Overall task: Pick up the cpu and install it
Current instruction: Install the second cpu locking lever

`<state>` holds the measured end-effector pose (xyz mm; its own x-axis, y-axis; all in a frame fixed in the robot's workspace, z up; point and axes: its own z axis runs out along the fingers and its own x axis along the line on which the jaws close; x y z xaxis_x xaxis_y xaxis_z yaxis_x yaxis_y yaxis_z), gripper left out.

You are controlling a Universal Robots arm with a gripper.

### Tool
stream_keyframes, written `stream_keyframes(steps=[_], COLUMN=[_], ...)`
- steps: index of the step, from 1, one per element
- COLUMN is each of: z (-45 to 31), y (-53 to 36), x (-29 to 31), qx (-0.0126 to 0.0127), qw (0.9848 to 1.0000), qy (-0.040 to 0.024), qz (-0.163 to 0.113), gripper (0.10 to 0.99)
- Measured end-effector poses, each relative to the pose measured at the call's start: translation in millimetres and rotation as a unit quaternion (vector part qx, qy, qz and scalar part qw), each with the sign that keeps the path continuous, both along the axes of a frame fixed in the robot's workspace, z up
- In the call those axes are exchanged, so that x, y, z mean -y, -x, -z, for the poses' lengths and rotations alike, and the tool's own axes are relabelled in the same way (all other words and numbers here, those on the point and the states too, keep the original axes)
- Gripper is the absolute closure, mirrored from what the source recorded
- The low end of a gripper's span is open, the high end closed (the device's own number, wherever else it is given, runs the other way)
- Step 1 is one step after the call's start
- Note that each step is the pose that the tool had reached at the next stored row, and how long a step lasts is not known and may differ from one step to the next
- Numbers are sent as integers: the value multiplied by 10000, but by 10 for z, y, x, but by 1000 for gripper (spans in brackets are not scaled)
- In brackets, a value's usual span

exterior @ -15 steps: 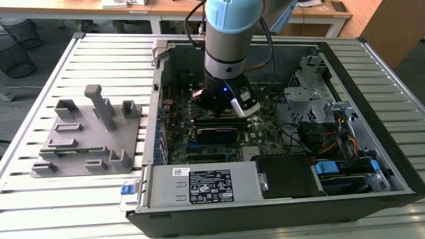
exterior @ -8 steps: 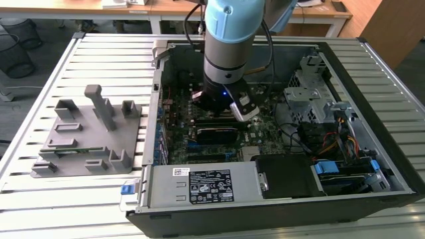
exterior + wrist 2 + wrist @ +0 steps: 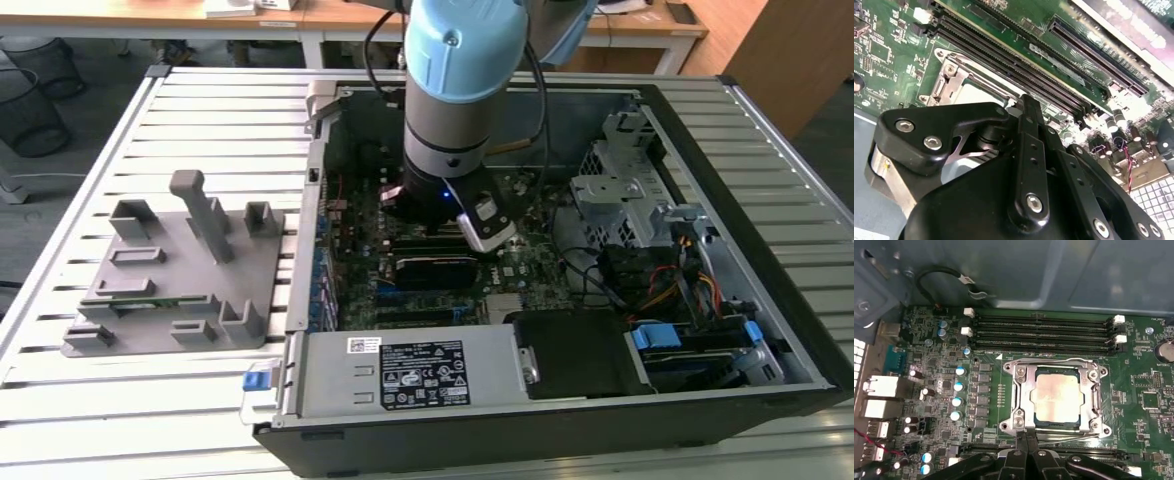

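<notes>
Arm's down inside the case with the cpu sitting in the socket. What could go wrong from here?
1. The gripper hangs right at the edge of the socket frame; a sideways move might knock the frame or nudge the cpu out of its seat.
2. In the first wrist view the cpu looks flat in the socket, but whether it is fully seated cannot be told; pressing on it tilted risks bending contacts.
3. The memory slots lie just beside the socket, so a slanted retreat could clip them.
</notes>
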<state>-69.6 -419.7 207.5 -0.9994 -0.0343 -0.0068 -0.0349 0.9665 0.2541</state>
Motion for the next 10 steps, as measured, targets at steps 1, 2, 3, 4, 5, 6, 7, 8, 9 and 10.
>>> stream_keyframes(steps=[1, 2, 3, 4, 5, 6, 7, 8, 9, 10], z=[0, 1, 3, 5, 7, 10, 13, 18, 27, 37], y=[5, 12, 20, 29, 38, 44, 47, 50, 51, 52], x=[12, 25, 37, 46, 55, 63, 68, 72, 74, 74], qx=[0, 0, 0, -1, -1, -1, 0, 0, 0, 0], qw=[10000, 10000, 10000, 10000, 10000, 10000, 10000, 10000, 10000, 10000], qy=[-13, -22, -29, -33, -38, -44, -49, -53, -60, -68], qz=[0, 1, 1, 1, 1, 0, 0, 0, 0, 0], gripper=[980, 980, 980, 980, 980, 980, 980, 980, 980, 980])
